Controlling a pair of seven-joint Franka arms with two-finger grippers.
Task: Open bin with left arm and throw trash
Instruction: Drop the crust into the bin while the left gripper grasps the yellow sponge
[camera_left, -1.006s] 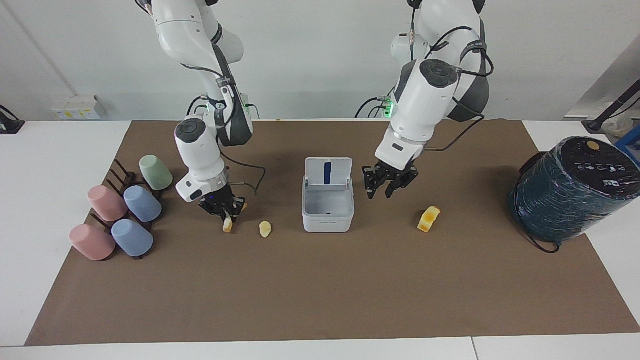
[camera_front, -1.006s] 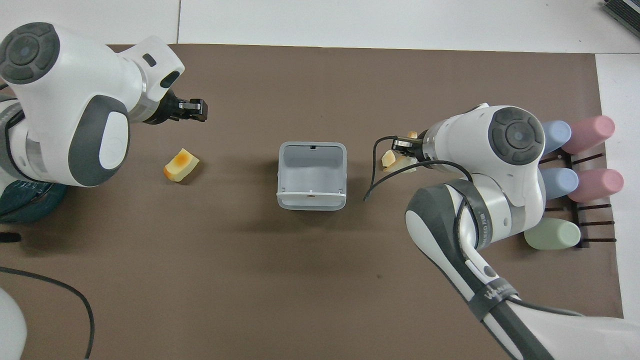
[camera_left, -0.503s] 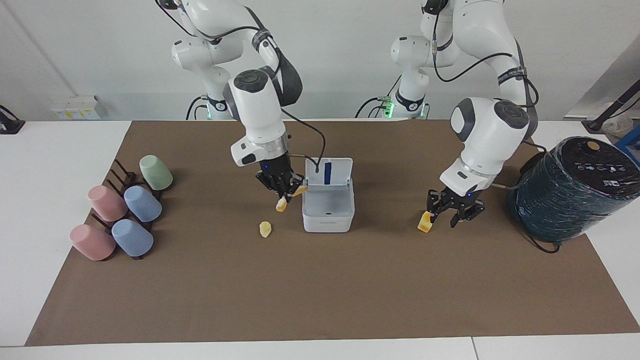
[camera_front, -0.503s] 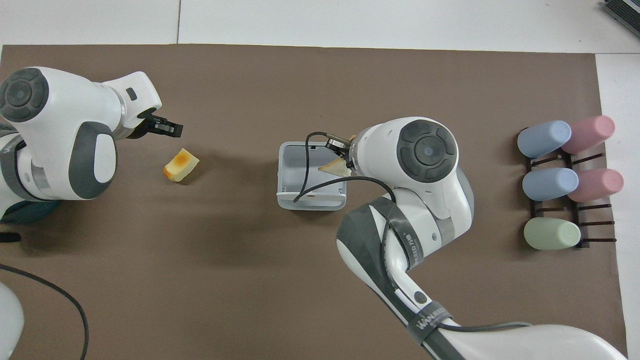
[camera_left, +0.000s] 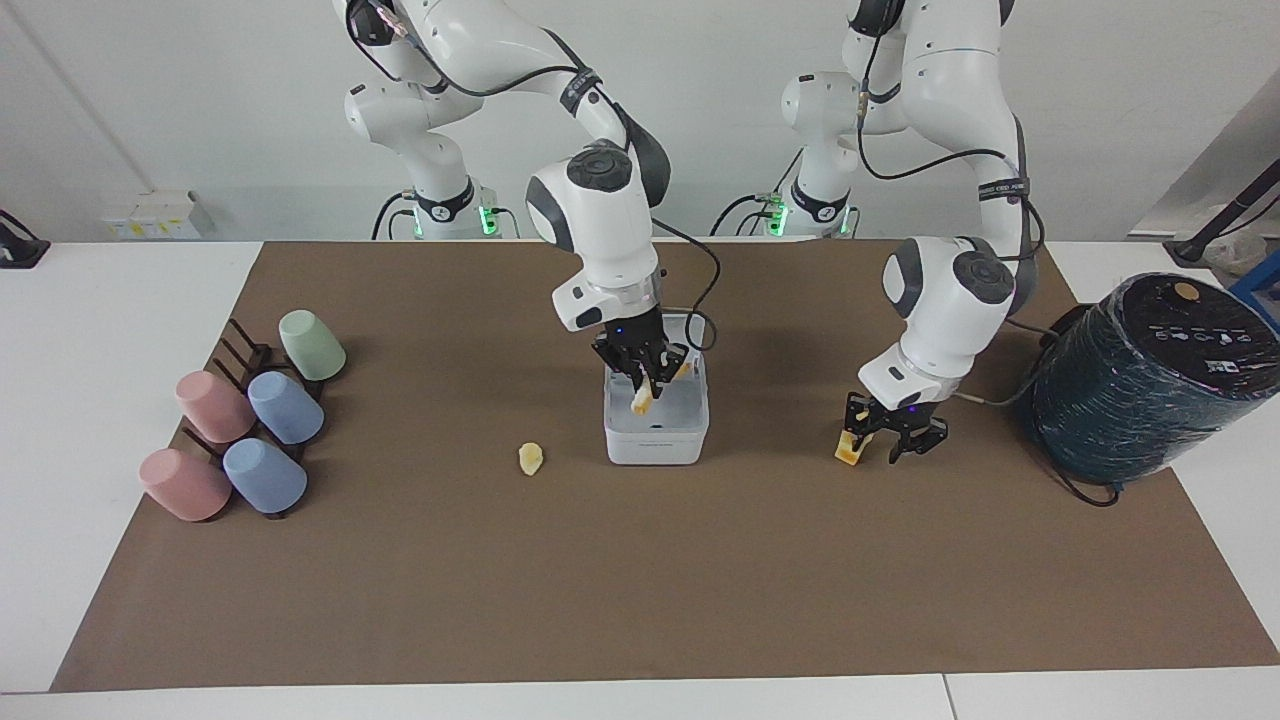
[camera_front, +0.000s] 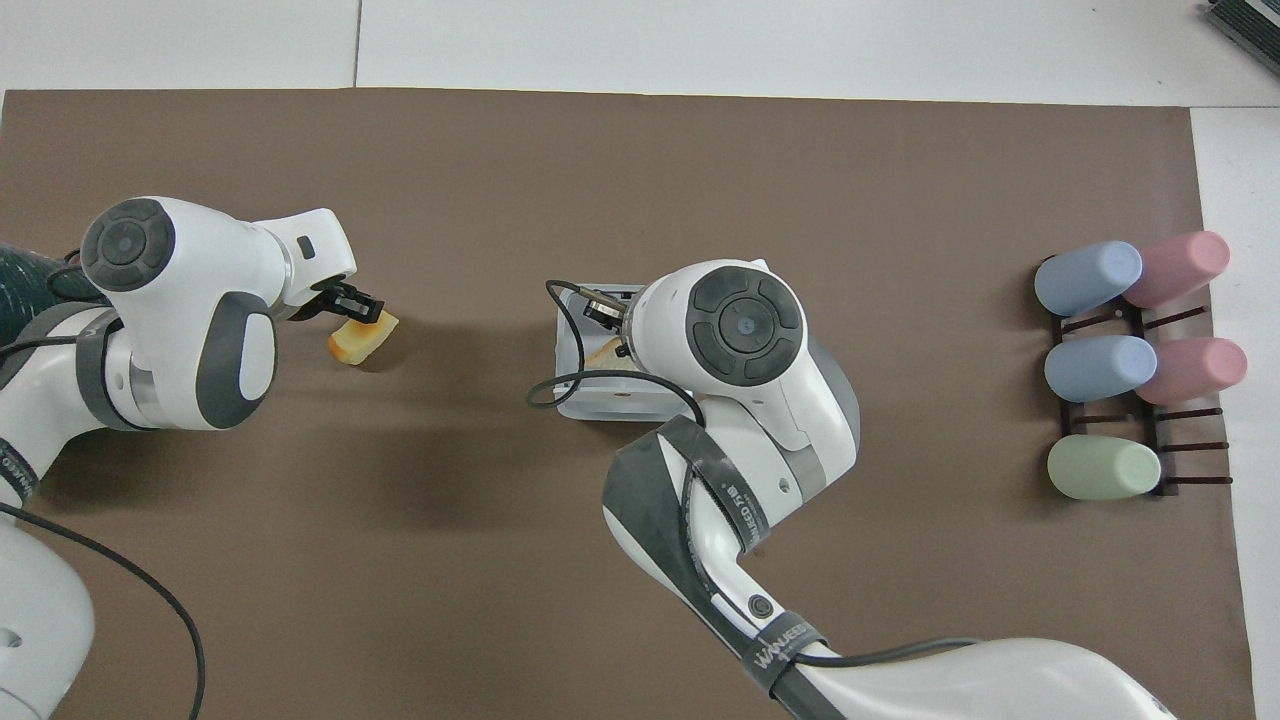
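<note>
**Item: trash disposal, release step.**
- Bin (camera_left: 655, 446): white, lid raised, at frame centre. No scrap is seen lying inside; the interior is partly hidden.
- Right gripper (camera_left: 648, 388): held just over the bin's opening, fingers opening to release the bread slice (camera_left: 641, 401).
- Advice: the slice is best lowered within the walls and released centrally, clear of the rim.
- Left gripper (camera_left: 880, 440): fingers apart, set low at the yellow-orange chunk (camera_left: 851, 446), mid-frame toward the left arm's end.
- Yellow lump (camera_left: 530, 459): on the mat beside the bin, toward the right arm's end.
- Cups (camera_left: 285, 408): lying on a rack; contents not visible.
</note>
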